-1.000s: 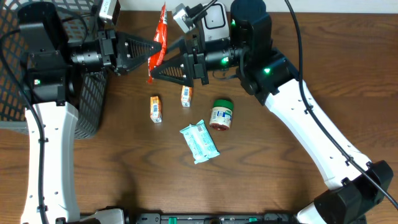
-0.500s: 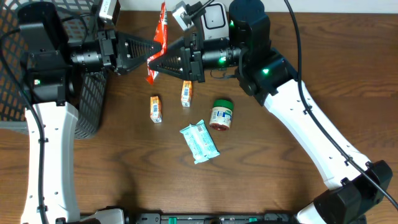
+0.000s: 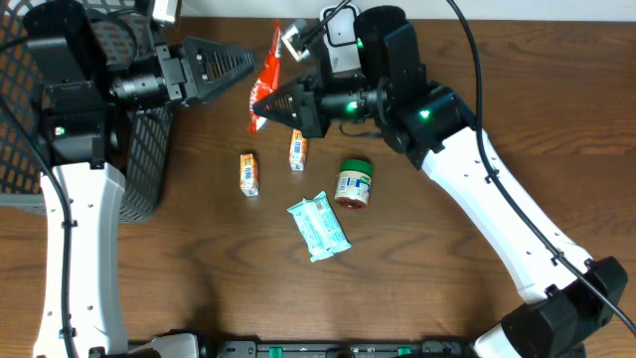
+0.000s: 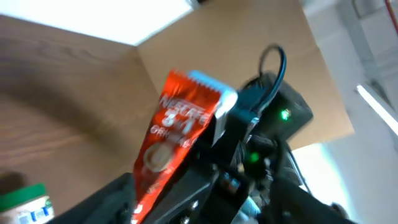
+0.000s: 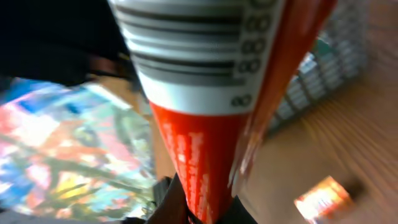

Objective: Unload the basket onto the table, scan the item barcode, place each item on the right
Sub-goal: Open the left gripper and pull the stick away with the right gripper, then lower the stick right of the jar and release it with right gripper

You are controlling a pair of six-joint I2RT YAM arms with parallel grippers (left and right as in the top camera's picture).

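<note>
The item is a red sachet (image 3: 266, 72) with a white end, hanging above the table at the back centre. My right gripper (image 3: 257, 107) is shut on its lower red end. In the right wrist view the sachet (image 5: 208, 155) rises from the jaws, and its white panel with a black barcode (image 5: 193, 56) fills the top. My left gripper (image 3: 248, 61) stands open just left of the sachet, and nothing shows in its grip. The left wrist view is blurred; it shows the printed red face of the sachet (image 4: 177, 140) in front of the right arm.
Two small orange boxes (image 3: 249, 173) (image 3: 298, 151), a green-lidded jar (image 3: 354, 183) and a teal packet (image 3: 319, 226) lie on the brown table. A black mesh basket (image 3: 139, 149) stands at the left edge under the left arm.
The right gripper has shut on the sachet's lower end. The left gripper has opened and let go of it. The sachet has shifted slightly right.
</note>
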